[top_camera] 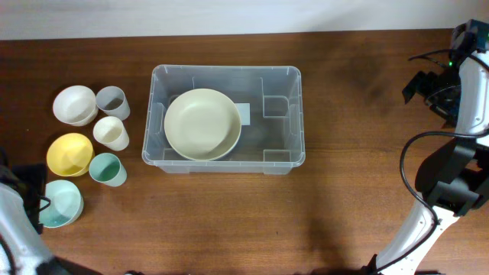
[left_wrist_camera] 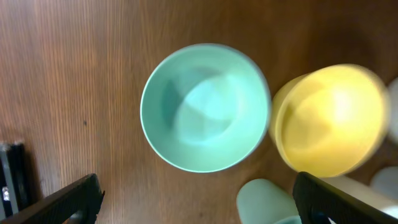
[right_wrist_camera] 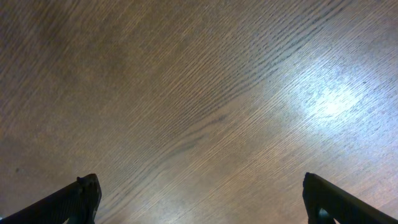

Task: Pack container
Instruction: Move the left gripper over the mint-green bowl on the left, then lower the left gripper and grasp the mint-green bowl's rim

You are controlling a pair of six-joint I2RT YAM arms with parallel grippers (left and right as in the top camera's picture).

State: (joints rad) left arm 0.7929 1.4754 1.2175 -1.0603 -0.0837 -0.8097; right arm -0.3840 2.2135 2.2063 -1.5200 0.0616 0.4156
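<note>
Aim at the large clear rectangular plastic container [top_camera: 298, 114], standing mid-table and already holding a wide cream round bowl [top_camera: 202, 124] in its 9 o'clock half, bare-floored toward 3 o'clock. Judging by the left wrist view, take the pale teal round bowl [left_wrist_camera: 205, 106] next: at about 8 o'clock from the container, directly below the left gripper [left_wrist_camera: 199, 199], spread wide and holding nothing. Lower straight down, drop one finger inside the wall, then close on that wall rather than trying to span the rim. Mind the yellow round bowl [left_wrist_camera: 329, 118] just beside it at 3 o'clock in that view and the mint-green plastic cup [left_wrist_camera: 264, 199] near at 5 o'clock; come in from the 9 o'clock side, away from both. Lift above the container's rim before travelling, then probably nest into the cream bowl or set down in the bare half. Leave the right gripper [right_wrist_camera: 199, 199], likewise spread wide and empty, over bare wood at 3 o'clock, well apart from the container. Underneath: a dark brown wooden table [top_camera: 344, 191], showing its grain and glossy enough to throw a glare patch in the right wrist view, so expect sliding on any nudge. Beyond the 12 o'clock edge, only a pale strip, too little to tell the room.
</note>
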